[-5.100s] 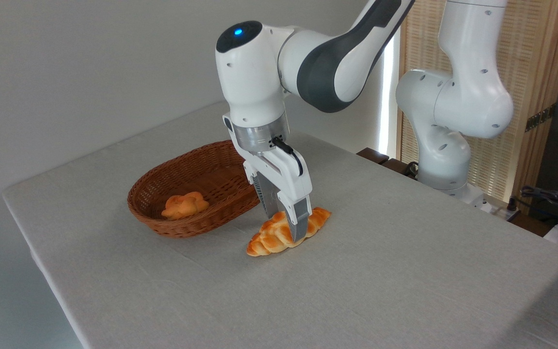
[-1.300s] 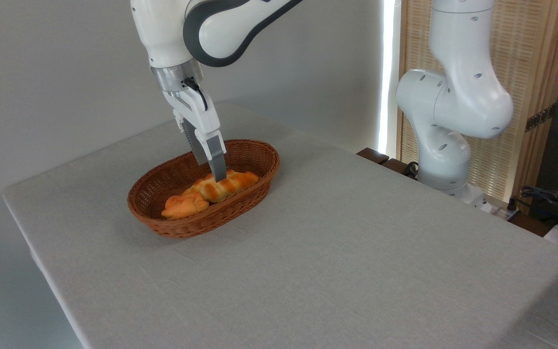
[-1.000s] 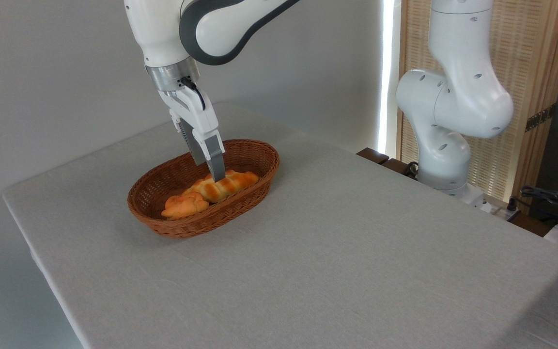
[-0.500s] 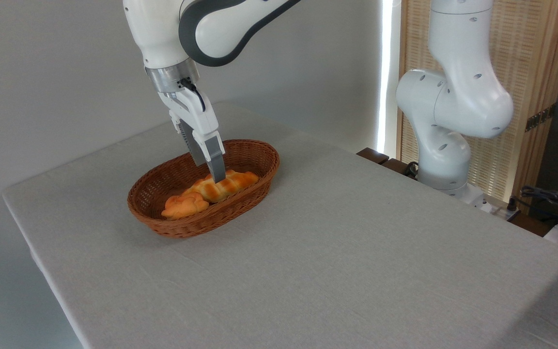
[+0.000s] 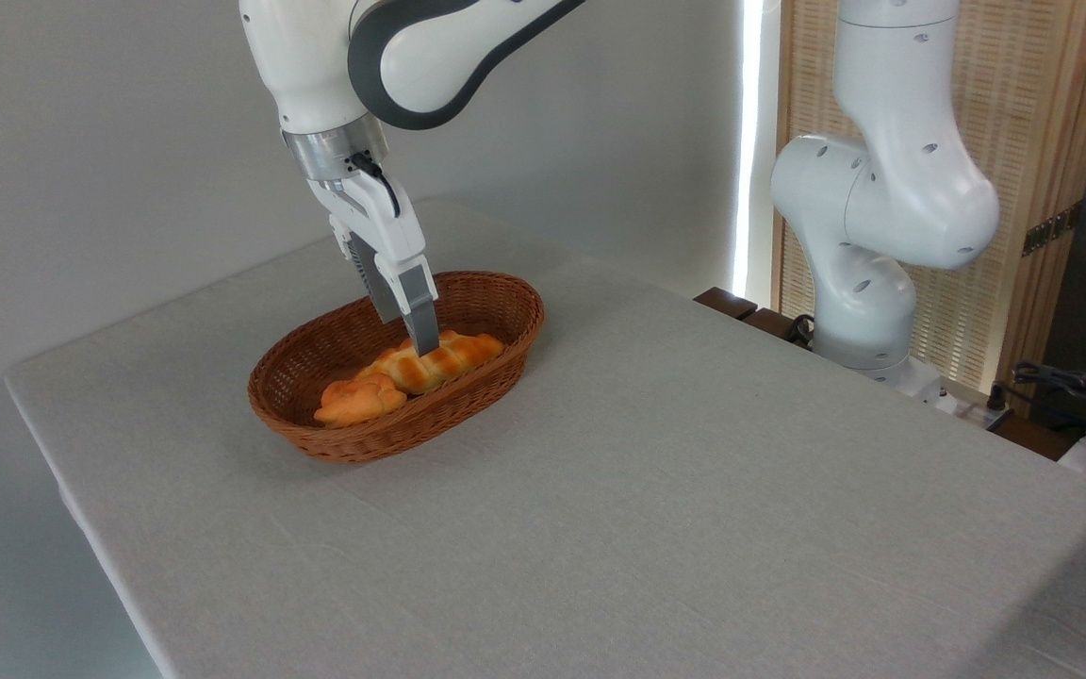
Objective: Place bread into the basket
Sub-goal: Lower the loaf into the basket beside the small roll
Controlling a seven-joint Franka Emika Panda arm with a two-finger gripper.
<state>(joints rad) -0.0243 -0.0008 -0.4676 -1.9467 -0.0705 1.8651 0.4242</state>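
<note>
The oval brown wicker basket point(image 5: 331, 344) stands on the table's left half. The long braided bread point(image 5: 444, 356) lies inside it, its left end against a small knotted orange bun point(image 5: 354, 401). My gripper point(image 5: 411, 344) reaches down into the basket from above and to the left. Its fingers straddle the middle of the loaf: the front finger point(image 5: 423, 325) is on the near side and the rear finger is partly hidden behind it. The fingers are fully open and the loaf is released.
A grey cloth covers the table point(image 5: 656, 490). The arm's white base point(image 5: 868, 283) stands at the far right edge, in front of a wooden slatted screen. Cables and dark gear point(image 5: 1085, 391) lie beyond the right corner.
Five seconds ago the bread was on the table right of the basket, not yet gripped. Now it lies in the basket. Over the last second the wrist shifted slightly left and the loaf stayed put.
</note>
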